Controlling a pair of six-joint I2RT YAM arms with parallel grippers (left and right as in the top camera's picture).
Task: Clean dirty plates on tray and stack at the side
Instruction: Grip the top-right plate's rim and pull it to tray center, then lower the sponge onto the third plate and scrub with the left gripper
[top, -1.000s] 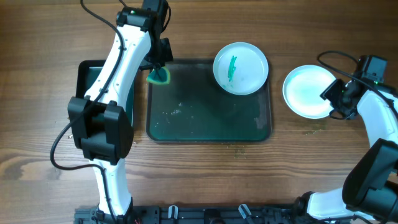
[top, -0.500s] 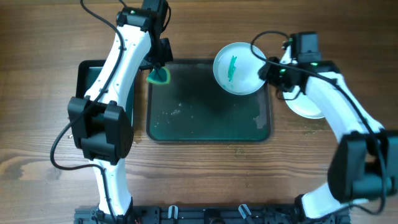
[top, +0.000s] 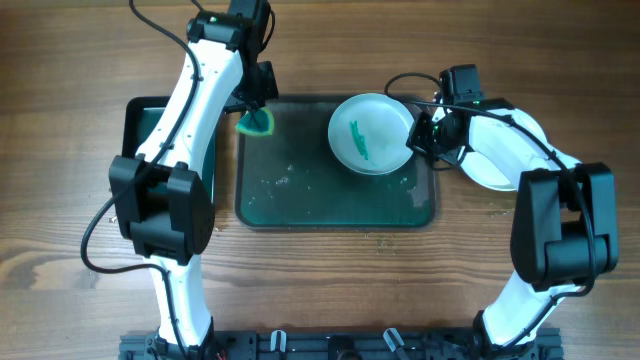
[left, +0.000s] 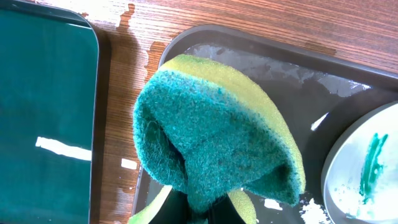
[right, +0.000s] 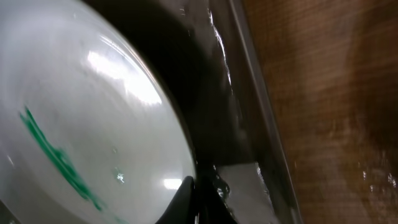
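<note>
A white plate (top: 370, 133) with a teal-green smear sits at the back right of the dark green tray (top: 300, 190). My right gripper (top: 416, 135) is shut on its right rim. In the right wrist view the fingertips (right: 200, 198) pinch the edge of this plate (right: 81, 124), which looks lifted above the tray's wet floor (right: 245, 186). At the tray's back left corner my left gripper (top: 255, 100) is shut on a green and yellow sponge (top: 256, 121). The folded sponge (left: 217, 137) sits mid-view in the left wrist view, with the left gripper's black fingertips showing at the bottom edge.
A clean white plate (top: 500, 160) lies on the wooden table right of the tray, partly under my right arm. A smaller dark tray (top: 135, 130) stands left of the big one. White foam flecks lie on the tray floor (top: 280, 180).
My right arm swung from the side plate to the dirty plate and shut on its rim. The plate has shifted left and toward the tray's middle. The left arm stayed still.
</note>
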